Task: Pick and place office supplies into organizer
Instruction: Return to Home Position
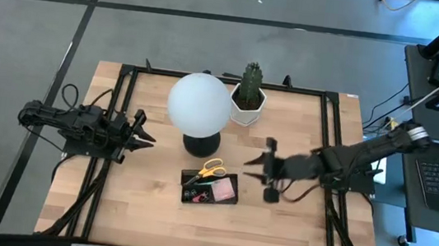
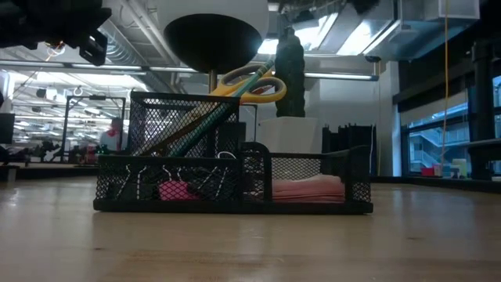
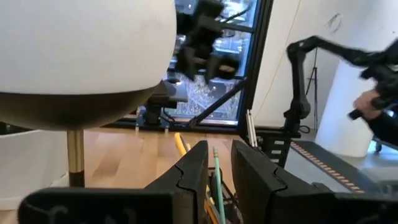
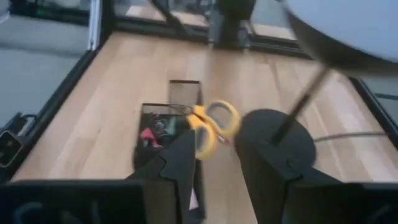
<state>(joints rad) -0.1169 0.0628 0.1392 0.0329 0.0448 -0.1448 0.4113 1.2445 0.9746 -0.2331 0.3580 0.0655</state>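
The black mesh organizer (image 1: pixel 194 197) stands on the table in front of the lamp. Yellow-handled scissors (image 1: pixel 212 169) and green pencils (image 2: pixel 200 125) stick up out of its tall cup, leaning on the rim. A pink pad (image 2: pixel 305 188) lies in the low compartment, and a small pink item (image 2: pixel 176 190) in the one beside it. My right gripper (image 1: pixel 254 168) hangs open above the table just right of the organizer, pointing at it, with nothing between its fingers. My left gripper (image 1: pixel 145 135) waits at the table's left edge, its fingers a narrow gap apart and empty.
A white globe lamp (image 1: pixel 199 104) on a round black base (image 1: pixel 200 146) stands just behind the organizer. A potted cactus (image 1: pixel 249 89) sits to the lamp's right at the far side. Bare wood lies in front of the organizer and to its left.
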